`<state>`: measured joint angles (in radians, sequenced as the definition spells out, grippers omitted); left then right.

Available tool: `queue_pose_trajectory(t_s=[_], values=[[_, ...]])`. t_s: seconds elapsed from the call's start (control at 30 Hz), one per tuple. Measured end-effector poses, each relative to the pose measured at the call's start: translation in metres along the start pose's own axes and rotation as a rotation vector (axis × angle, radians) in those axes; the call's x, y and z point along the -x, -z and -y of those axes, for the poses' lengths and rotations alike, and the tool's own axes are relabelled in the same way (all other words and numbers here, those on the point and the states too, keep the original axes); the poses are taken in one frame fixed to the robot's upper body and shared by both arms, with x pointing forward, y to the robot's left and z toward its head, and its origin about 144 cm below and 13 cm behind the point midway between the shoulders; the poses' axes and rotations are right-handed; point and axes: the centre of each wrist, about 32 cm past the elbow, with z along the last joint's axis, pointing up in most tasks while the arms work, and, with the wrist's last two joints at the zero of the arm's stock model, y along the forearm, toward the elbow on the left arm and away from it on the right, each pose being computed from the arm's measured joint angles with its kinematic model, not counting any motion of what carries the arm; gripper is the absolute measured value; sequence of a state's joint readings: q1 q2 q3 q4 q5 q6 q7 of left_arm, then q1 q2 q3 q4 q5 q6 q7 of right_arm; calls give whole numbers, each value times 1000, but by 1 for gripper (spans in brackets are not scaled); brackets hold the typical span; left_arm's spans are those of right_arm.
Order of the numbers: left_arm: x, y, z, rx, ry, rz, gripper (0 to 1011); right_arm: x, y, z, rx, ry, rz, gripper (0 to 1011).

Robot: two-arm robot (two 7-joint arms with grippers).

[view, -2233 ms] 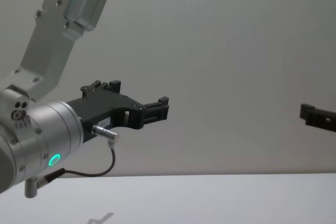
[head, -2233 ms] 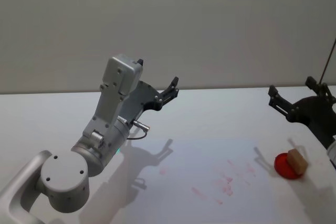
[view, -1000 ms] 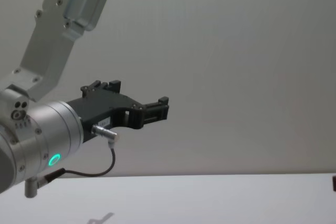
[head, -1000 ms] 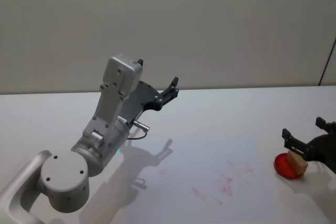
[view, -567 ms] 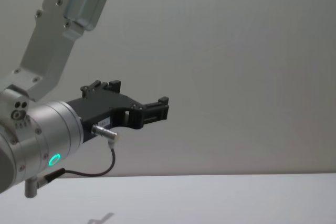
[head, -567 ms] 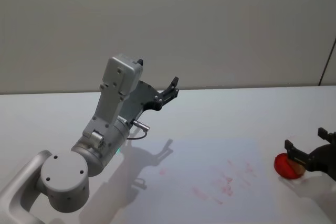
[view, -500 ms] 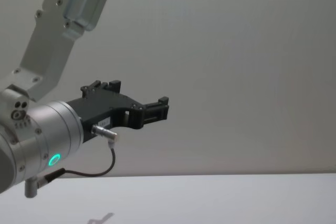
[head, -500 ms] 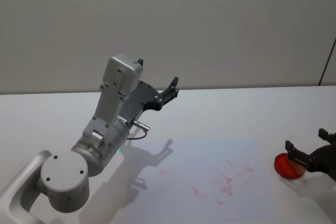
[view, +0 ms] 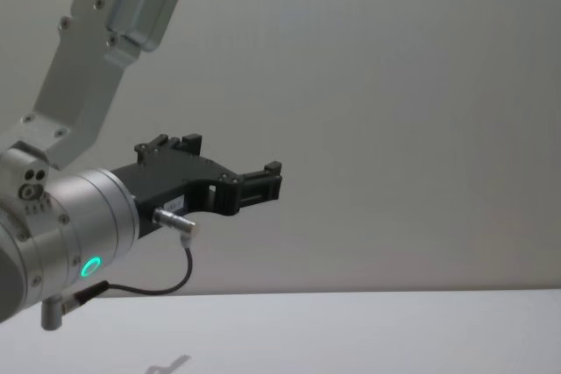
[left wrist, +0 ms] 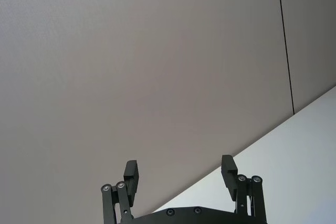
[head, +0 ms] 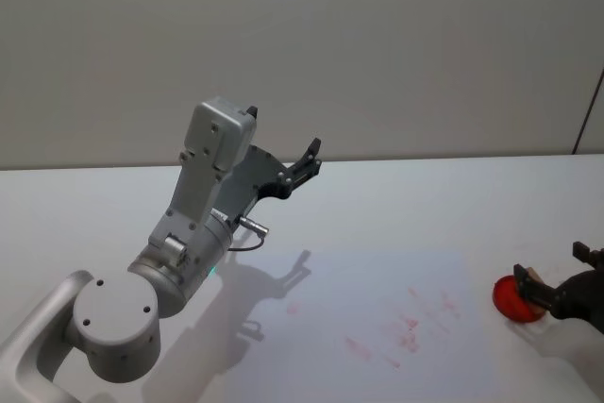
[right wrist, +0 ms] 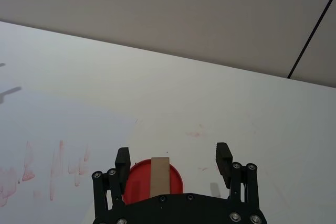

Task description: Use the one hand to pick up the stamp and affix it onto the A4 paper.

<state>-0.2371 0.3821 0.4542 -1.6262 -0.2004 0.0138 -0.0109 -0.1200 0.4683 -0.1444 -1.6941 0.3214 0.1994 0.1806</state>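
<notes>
In the right wrist view the stamp (right wrist: 160,170), a light-tan wooden block, stands upright on a round red ink pad (right wrist: 140,181). My right gripper (right wrist: 173,159) is open and low around it, one finger on each side, the stamp nearer one finger and touching neither. The head view places that right gripper (head: 548,263) at the table's right edge over the red pad (head: 510,301). The A4 paper (head: 377,276) lies flat mid-table with red smears on it. Raised at the left, my left gripper (left wrist: 179,171) is parked open and holds nothing.
The big grey left arm (head: 189,233) stands over the table's left half, its gripper (view: 263,181) pointing at the bare wall. The white table (right wrist: 220,103) stretches beyond the pad. A dark vertical seam (head: 590,110) marks the wall at the right.
My right gripper has come down from high at the back right onto the red pad, and its open fingers now flank the stamp. The left arm has not moved.
</notes>
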Motion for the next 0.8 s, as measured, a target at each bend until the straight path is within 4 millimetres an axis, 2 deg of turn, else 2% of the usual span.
queue_pose_trajectory(t_s=[0.8], values=[[0, 0, 0, 0, 0, 0, 1001, 4, 6, -5, 46, -7, 17, 1001]])
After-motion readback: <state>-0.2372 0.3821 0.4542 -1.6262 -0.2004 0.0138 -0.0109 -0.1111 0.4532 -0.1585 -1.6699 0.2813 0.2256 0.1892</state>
